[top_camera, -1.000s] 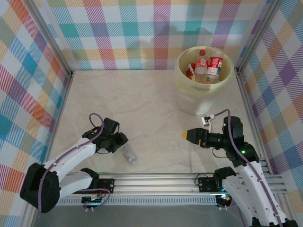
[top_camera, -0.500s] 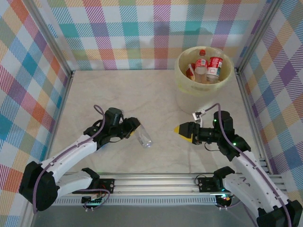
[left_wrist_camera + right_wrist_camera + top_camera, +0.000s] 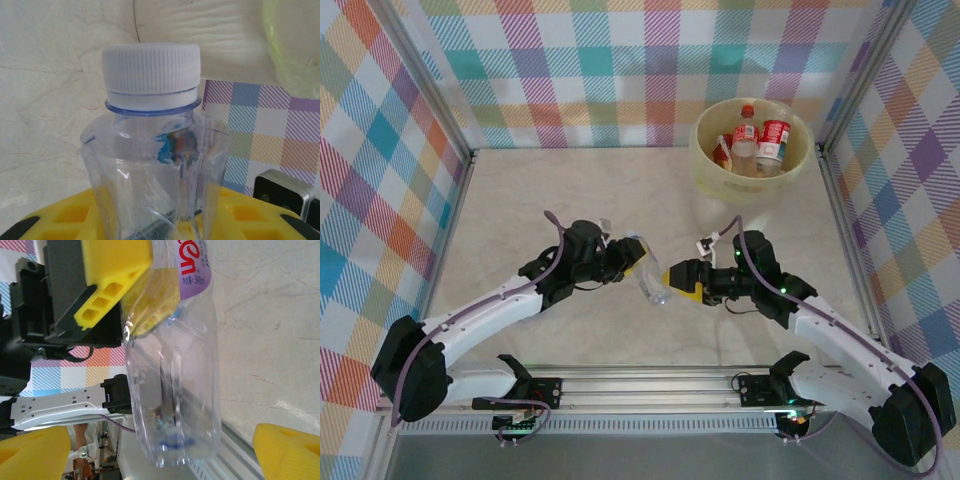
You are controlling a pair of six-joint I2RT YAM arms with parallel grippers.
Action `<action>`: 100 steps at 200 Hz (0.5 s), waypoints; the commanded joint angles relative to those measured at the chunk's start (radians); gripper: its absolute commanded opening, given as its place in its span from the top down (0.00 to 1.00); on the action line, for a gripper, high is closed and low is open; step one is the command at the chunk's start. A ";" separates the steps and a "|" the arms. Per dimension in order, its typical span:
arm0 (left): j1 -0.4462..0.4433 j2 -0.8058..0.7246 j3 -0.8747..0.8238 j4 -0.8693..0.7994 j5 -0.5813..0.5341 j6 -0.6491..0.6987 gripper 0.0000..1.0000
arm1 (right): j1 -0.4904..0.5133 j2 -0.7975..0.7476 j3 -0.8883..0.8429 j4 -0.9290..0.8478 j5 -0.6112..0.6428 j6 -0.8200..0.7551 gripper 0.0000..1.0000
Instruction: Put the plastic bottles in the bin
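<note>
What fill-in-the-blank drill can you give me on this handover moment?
1. The left gripper is shut on a clear bottle that has a ____ cap.
2. The right gripper is ____, with one finger on each side of that bottle.
3. The labelled bottles lying in the bin have ____ labels.
Missing words: white; open; red.

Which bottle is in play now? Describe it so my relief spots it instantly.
Find the big pale yellow bin at the far right of the table, then move nearer, to the table's middle. There the left gripper holds a clear bottle, with the open right gripper at its bottom end. Unlike the red-labelled bottles in the bin, it has a white cap and a purple label.
</note>
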 commanded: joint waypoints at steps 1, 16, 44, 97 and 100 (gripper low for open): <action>-0.020 0.020 0.019 0.115 0.015 -0.037 0.59 | 0.030 0.030 0.032 0.067 0.019 0.006 0.07; -0.025 0.038 0.027 0.151 0.032 -0.048 0.59 | 0.047 0.052 0.035 0.080 0.023 0.006 0.08; -0.038 0.069 0.048 0.164 0.047 -0.054 0.59 | 0.073 0.081 0.033 0.099 0.041 0.008 0.15; -0.054 0.086 0.050 0.159 0.055 -0.054 0.59 | 0.084 0.076 0.032 0.078 0.092 -0.010 0.26; -0.054 0.087 0.051 0.159 0.055 -0.054 0.59 | 0.085 0.077 0.031 0.077 0.091 -0.011 0.26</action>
